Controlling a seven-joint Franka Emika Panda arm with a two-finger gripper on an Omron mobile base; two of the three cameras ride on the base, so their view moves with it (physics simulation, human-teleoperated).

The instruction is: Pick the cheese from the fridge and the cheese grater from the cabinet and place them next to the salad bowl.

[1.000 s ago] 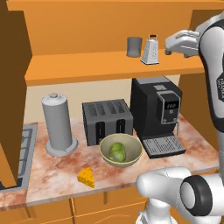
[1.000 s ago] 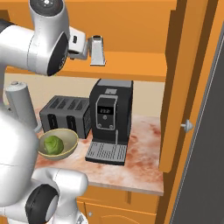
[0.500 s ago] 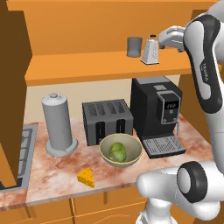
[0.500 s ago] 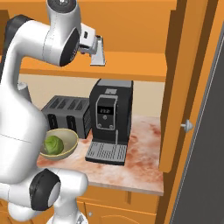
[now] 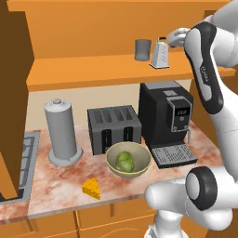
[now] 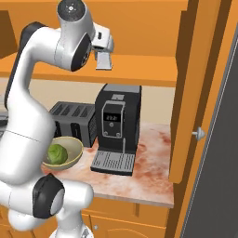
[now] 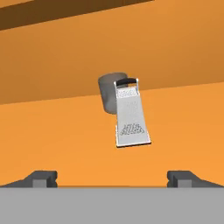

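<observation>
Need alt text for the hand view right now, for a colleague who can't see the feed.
A silver cheese grater stands on the orange cabinet shelf, straight ahead of the open hand, whose two dark fingertips sit wide apart. A dark grey cup stands right behind the grater.

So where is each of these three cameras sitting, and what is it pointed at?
Left base view: behind the arm's left, facing the counter; white arm at right.
Right base view: behind its right; arm at left.
Hand view: along the open pincer, facing the shelf.
All share the small silver box grater.
</observation>
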